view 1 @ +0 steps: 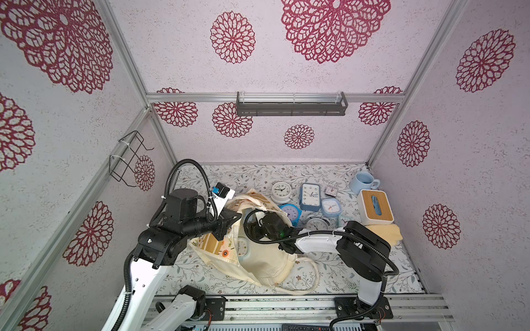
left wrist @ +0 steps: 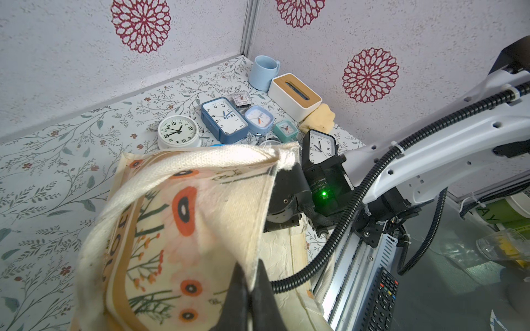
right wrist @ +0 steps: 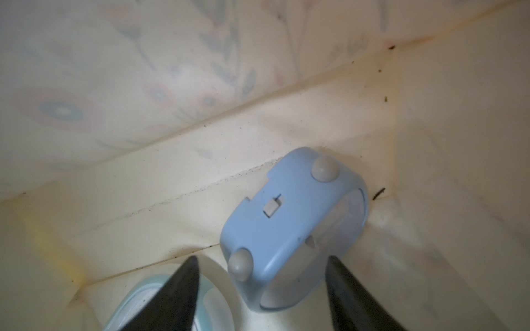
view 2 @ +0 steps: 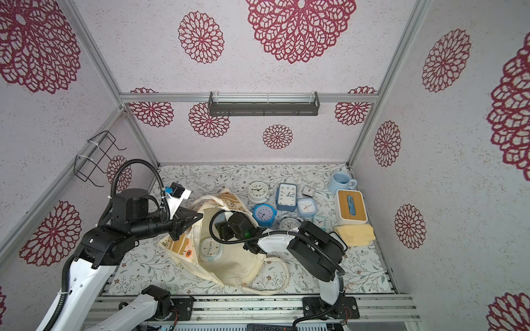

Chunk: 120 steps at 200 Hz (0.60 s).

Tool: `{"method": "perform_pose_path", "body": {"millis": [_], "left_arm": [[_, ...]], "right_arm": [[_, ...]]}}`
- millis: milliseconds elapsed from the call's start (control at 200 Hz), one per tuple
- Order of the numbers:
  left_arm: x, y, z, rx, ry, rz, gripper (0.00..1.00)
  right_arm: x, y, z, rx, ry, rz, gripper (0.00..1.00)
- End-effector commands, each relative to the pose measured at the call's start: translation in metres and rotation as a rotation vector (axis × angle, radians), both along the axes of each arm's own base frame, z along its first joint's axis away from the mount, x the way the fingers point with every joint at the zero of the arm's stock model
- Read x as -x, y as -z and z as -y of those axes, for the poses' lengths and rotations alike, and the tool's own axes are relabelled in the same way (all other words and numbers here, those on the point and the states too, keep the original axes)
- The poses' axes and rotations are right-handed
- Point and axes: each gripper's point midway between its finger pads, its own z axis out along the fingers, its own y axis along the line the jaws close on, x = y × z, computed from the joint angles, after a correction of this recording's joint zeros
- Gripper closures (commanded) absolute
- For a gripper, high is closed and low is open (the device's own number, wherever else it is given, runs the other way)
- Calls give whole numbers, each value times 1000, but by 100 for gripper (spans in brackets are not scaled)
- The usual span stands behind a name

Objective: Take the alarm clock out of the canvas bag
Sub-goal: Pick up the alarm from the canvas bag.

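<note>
Cream lining, clock inside open claw

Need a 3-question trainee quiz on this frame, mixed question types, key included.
1. True or false: the left tool is shut on the rim of the bag.
2. The right tool is: A) shut, lifting a clock clear of the table; B) open over a blue clock inside the bag; C) open, parked outside the cloth.
3. Name the wood-topped item right beside the mug.
Key: 1 true; 2 B; 3 tissue box.
</note>
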Motion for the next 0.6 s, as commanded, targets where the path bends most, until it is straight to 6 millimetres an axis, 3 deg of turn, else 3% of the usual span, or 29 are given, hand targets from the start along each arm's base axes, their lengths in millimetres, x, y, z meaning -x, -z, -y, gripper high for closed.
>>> {"method": "perform_pose_path", "body": {"millis": [0, 135, 265, 480, 595], "left_arm": [[-2, -32, 5, 55, 31, 111, 100], [-2, -31, 5, 55, 31, 109, 100], [-3, -30, 6, 62, 29, 107, 100], [-1, -31, 4, 62, 23, 113, 100], [-1, -30, 4, 62, 21, 113, 100]], "right_arm": [[-12, -22, -8, -63, 75, -25, 10], [-16, -16, -15, -35, 138, -45, 1], [-25, 2, -16, 17, 238, -93, 2], [-33, 27, -11, 52, 346, -154, 17], [-35, 26, -9, 52, 358, -142, 29]]}}
